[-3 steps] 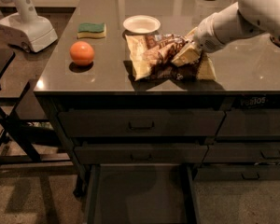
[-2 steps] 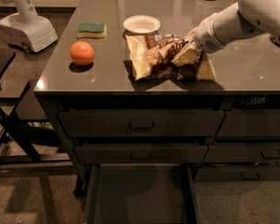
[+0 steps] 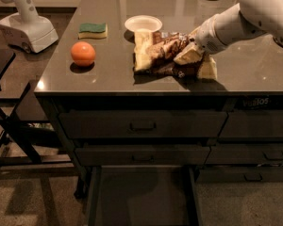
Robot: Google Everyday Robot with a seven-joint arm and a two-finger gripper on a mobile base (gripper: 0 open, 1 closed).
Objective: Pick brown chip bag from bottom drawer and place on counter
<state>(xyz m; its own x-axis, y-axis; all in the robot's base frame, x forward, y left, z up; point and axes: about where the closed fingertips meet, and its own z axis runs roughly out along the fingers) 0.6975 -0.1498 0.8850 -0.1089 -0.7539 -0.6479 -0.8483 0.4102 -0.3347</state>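
Now, well to the gripper's left, you have an orange (image 3: 82,54) and a green-and-yellow sponge (image 3: 92,30) on the counter (image 3: 108,81). A white bowl (image 3: 143,23) sits nearer, left of it and farther back. The brown chip bag (image 3: 160,55) lies flat on the counter, long axis roughly along the front edge. Its cream left end points away from the gripper (image 3: 191,56); its right end is under it. The gripper touches the bag; whether it grips, you cannot tell. The bottom drawer (image 3: 141,197) is open, below and left.
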